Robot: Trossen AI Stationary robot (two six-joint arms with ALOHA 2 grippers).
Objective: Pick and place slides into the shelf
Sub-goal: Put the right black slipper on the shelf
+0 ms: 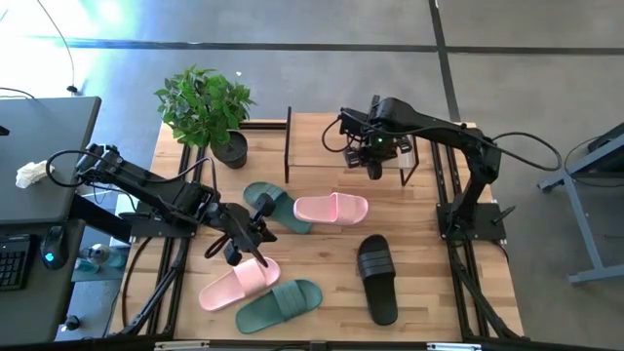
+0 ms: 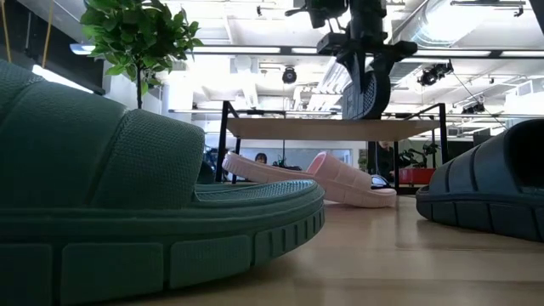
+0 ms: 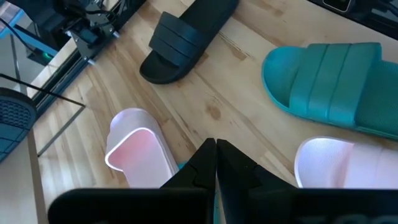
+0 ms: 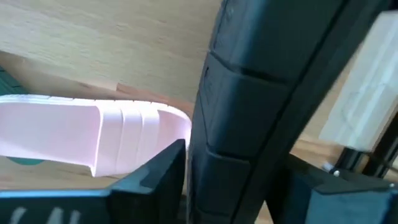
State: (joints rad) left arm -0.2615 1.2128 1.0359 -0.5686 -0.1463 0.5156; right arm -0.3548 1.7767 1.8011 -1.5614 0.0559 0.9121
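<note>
Shelf, one: far edge of the worktop. Slides, six: two pink, two green, one black loose mid-worktop; one black slide upright over the shelf between the right hand's spread fingers, still held. Keep hold, moving it left over the shelf. Left hand, shut, empty, near-left.

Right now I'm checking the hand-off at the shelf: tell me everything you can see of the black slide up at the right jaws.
The black slide looks like ribbed black rubber and hangs on edge, sole near vertical, above the shelf top. The right gripper has a finger on each side of it; the jaws stand wide, yet they grip it. From above the gripper mostly hides it. Whether it touches the board is unclear.
</note>
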